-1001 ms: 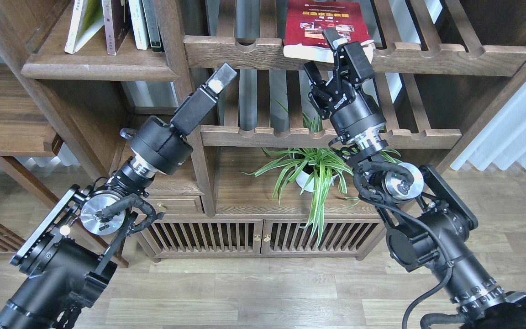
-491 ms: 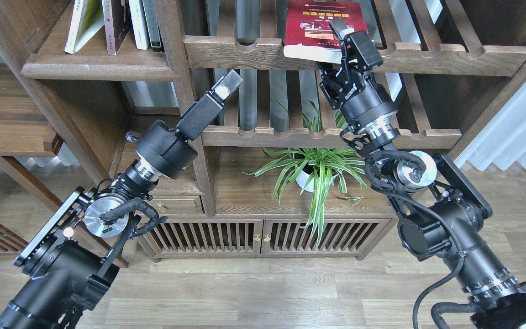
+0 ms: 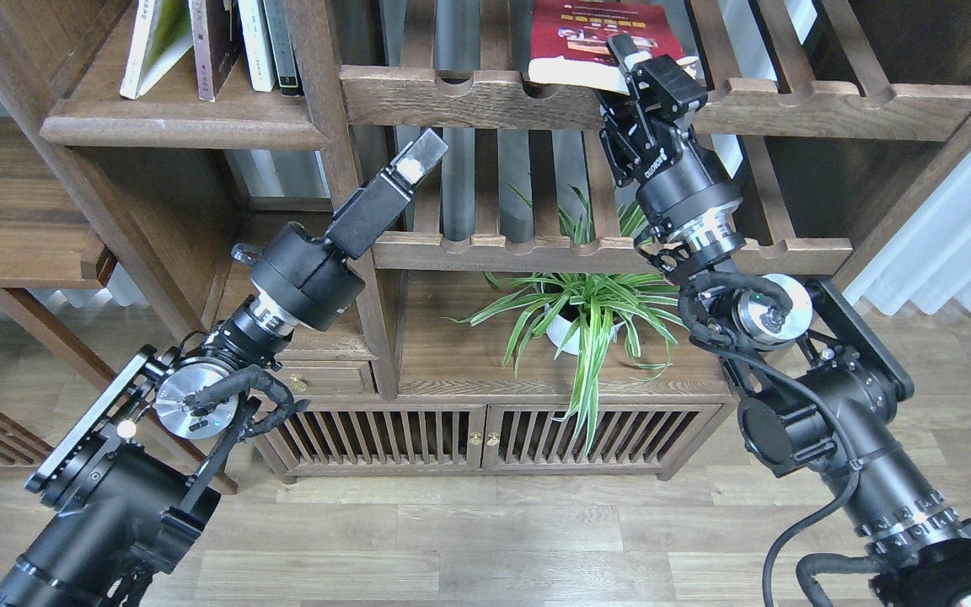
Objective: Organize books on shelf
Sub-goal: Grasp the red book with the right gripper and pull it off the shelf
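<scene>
Both black arms reach up and forward, the left gripper (image 3: 415,160) end-on, the right gripper (image 3: 639,72) raised highest.

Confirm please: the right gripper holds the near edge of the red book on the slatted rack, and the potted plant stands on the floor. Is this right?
Not quite. In the head view the potted plant stands on top of the low cabinet, not on the floor. The rest holds: the right gripper grips the near edge of the red book on the slatted rack.

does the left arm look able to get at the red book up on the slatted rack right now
Probably not easily. The left gripper sits well left of the red book, below the slatted rack, and the right gripper already crowds the book's near edge.
</scene>
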